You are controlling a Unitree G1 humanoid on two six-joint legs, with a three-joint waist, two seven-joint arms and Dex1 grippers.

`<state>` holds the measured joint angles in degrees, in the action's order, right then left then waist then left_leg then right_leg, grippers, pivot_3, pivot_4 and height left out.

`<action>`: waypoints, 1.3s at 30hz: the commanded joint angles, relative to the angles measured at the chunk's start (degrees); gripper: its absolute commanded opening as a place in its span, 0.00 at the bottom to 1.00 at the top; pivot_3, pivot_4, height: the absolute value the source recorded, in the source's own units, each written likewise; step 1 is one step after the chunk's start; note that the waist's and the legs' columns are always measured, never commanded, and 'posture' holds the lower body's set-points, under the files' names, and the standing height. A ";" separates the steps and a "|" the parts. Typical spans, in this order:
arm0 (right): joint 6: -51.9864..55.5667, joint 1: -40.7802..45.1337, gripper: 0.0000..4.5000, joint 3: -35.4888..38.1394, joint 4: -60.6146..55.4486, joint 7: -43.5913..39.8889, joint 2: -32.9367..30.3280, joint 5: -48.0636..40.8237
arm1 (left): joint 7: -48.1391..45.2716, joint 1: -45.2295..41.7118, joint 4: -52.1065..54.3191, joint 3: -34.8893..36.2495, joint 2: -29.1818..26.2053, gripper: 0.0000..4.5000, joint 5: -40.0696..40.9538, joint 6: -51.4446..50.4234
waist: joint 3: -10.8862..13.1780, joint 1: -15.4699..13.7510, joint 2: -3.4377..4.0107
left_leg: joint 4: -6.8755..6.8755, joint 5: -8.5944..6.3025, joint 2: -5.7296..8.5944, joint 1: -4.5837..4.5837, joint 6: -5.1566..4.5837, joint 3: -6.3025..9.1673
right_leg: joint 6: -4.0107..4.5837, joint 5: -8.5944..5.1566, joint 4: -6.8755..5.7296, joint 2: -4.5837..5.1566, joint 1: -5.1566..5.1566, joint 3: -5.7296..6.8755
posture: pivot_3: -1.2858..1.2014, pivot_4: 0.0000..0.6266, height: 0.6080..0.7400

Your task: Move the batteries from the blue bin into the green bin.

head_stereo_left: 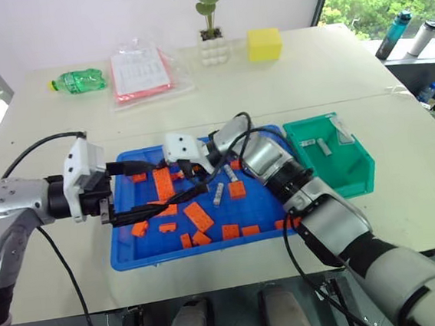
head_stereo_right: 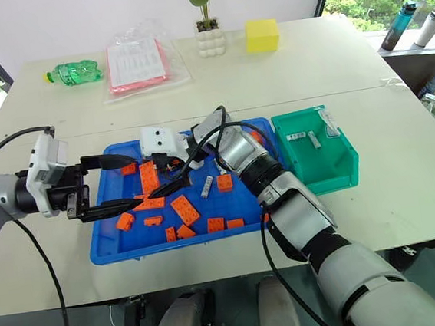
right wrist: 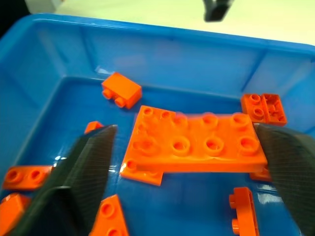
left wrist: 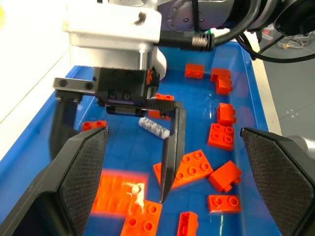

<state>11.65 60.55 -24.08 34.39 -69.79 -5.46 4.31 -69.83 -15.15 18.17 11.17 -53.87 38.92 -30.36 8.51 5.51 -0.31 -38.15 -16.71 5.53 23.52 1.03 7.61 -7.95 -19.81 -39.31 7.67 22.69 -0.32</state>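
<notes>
The blue bin [head_stereo_left: 126, 253] sits mid-table, holding orange bricks and two silver batteries [head_stereo_left: 219, 194] lying near its middle; one battery [left wrist: 154, 127] also shows in the left wrist view. To its right, the green bin [head_stereo_left: 343, 175] has a few batteries [head_stereo_left: 324, 146] inside. My right gripper [head_stereo_left: 190, 177] reaches in from the right and hangs open over a large orange plate [right wrist: 197, 145], left of the loose batteries. My left gripper [head_stereo_left: 158, 184] is open above the bin's left part, facing the right one. Neither holds anything.
Orange bricks [head_stereo_left: 198, 216] are scattered across the blue bin. At the table's far side lie a green bottle [head_stereo_left: 79, 81], a bagged booklet [head_stereo_left: 141, 72], a potted plant [head_stereo_left: 212, 44] and a yellow block [head_stereo_left: 264, 44].
</notes>
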 commanded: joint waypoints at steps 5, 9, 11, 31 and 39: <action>20.19 -7.97 0.99 4.78 -28.55 -0.48 -12.71 -4.37 | -1.44 -1.98 -0.35 -0.29 -0.04 1.00 0.56 0.71 | 0.00 -0.33 0.00 | -0.02 0.00 0.17 0.00 0.00 0.26 | 0.00 0.00 0.00 0.05 -0.32 -0.03 | 0.52 0.24 0.90; 14.70 -10.90 0.99 2.98 -31.37 -7.53 -22.64 -5.05 | -2.51 -4.26 -2.18 -2.42 0.59 1.00 -0.69 1.73 | 0.00 -0.81 -0.01 | 0.00 0.00 0.18 0.01 -0.01 0.24 | 0.00 0.00 0.01 0.06 -0.31 -0.03 | 0.52 0.24 0.90; 9.09 -9.91 0.99 1.57 -27.70 -8.91 -24.11 -3.99 | -2.68 -5.69 -3.07 -3.33 1.18 1.00 -1.15 2.07 | 0.00 -0.84 0.00 | 0.00 0.00 0.17 0.01 -0.01 0.12 | 0.00 0.00 0.11 0.07 -0.31 -0.03 | 0.52 0.24 0.90; -24.79 -1.97 0.99 -6.79 0.19 -8.20 -18.55 7.88 | -1.14 -5.14 -2.02 -1.14 1.00 1.00 -1.41 2.34 | 0.00 0.04 -0.01 | 0.00 0.02 0.11 -0.01 0.04 0.20 | 0.00 0.00 0.12 0.01 -0.21 0.01 | 0.52 0.24 0.90; -23.34 -2.73 0.94 -7.21 -1.10 -10.89 -15.73 7.56 | -0.75 -5.05 -2.19 -0.90 1.27 1.00 -1.43 2.45 | -0.01 0.03 -0.01 | 0.00 0.03 0.10 -0.02 0.05 0.22 | 0.00 0.00 0.11 0.00 -0.23 0.02 | 0.52 0.24 0.90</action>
<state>-12.09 57.90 -30.40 34.02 -79.95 -21.65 11.56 -70.78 -19.83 14.86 8.44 -51.96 36.89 -28.39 8.50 5.54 -0.32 -38.15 -16.68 5.64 23.50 1.08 7.83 -7.95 -19.82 -39.20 7.67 22.45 -0.30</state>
